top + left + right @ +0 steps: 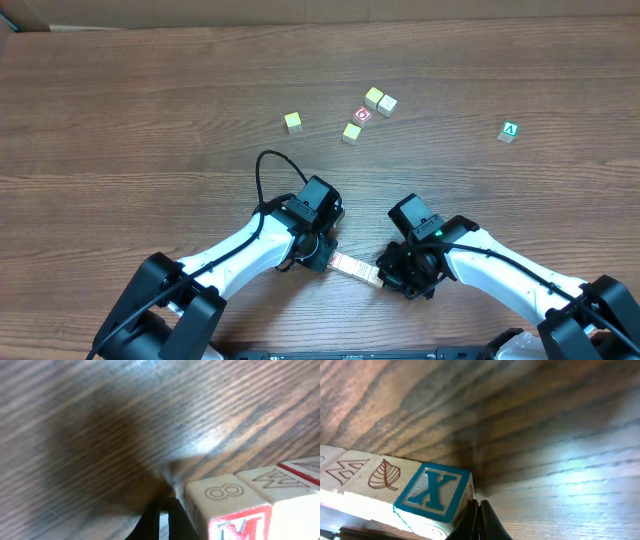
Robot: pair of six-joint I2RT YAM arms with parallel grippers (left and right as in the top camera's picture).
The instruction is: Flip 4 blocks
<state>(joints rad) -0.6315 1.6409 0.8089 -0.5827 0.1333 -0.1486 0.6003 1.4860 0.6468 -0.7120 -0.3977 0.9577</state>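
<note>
Wood-grain worktop (150, 90): row of blocks (355, 268) lies betw. left hand (162, 517) & right hand (479, 521), near front edge. Both hands pinched closed, holding nothing, tips just beside row's ends.

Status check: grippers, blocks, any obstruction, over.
Left gripper shut, right gripper shut, both empty. Block row flat on table between them. Loose cubes far off, nothing blocking.

Overhead top-down; wrists close above table (150, 90)
</note>
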